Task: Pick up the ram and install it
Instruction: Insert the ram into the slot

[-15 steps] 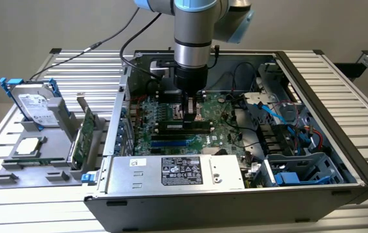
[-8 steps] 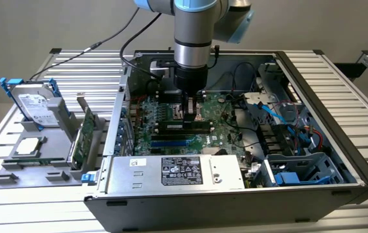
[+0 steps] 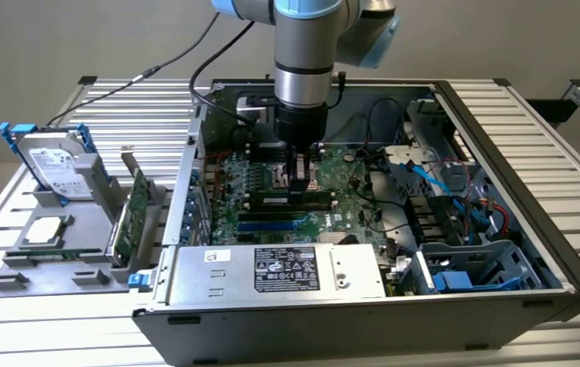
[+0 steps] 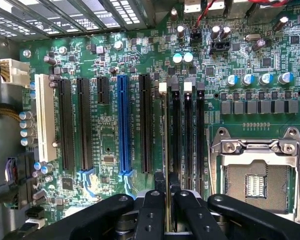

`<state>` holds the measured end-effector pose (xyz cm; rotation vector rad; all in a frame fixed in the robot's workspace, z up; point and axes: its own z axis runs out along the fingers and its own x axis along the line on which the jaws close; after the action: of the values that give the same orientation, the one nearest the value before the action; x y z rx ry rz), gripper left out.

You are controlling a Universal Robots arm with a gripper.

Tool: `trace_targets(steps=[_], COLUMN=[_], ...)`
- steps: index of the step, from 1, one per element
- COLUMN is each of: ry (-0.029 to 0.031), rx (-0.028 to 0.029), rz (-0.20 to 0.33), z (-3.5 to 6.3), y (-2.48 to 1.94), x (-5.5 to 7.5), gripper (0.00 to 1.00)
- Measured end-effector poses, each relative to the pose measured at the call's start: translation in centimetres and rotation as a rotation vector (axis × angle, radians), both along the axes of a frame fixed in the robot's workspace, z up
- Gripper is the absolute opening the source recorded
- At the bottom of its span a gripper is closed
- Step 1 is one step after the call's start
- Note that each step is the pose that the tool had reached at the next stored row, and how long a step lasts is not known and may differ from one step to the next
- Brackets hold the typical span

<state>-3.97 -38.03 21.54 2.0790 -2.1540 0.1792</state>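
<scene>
My gripper (image 3: 292, 186) reaches down into the open computer case (image 3: 534, 229), over the green motherboard (image 4: 110, 115). It is shut on the ram (image 3: 290, 200), a thin stick with dark chips held level just above the board. In the wrist view the ram (image 4: 166, 140) shows edge-on as a narrow line between the two black fingers (image 4: 151, 210). It runs along the black memory slots (image 4: 187, 130), lined up with the slot with a white latch (image 4: 163, 88). Whether it sits in that slot I cannot tell.
The bare CPU socket (image 4: 252, 175) lies beside the memory slots. On the exterior view's left, a grey holder (image 3: 66, 252) carries the silver hard drive with blue rails (image 3: 55, 160) and the wider green expansion card (image 3: 131, 214). The power supply (image 3: 280, 271) and blue drive cage (image 3: 468, 267) fill the case's front.
</scene>
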Motion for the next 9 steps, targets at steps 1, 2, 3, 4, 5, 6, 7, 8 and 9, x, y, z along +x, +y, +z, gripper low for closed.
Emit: trace_targets(steps=[1,2,3,4,5,6,7,8,9], ry=[0.0,0.0,0.0,-0.0001,-0.0002,-0.0001,-0.0001,0.0001,0.0002], rx=[-0.0024,-0.0049,-0.0076,-0.0096,-0.0119,-0.0138,-0.0162,-0.0179,-0.0195], rz=[0.0,0.0,0.0,0.0,0.0,0.0,0.0,0.0,0.0], z=[0.0,0.0,0.0,-0.01,-0.01,-0.01,0.01,0.01,0.02], y=[0.01,0.03,0.07,0.09,0.1,0.1,0.09,0.09,0.09], x=[0.0,0.0,0.0,0.0,0.0,0.0,0.0,0.0,0.0], gripper=[0.14,0.14,0.14,0.14,0.14,0.14,0.14,0.15,0.15])
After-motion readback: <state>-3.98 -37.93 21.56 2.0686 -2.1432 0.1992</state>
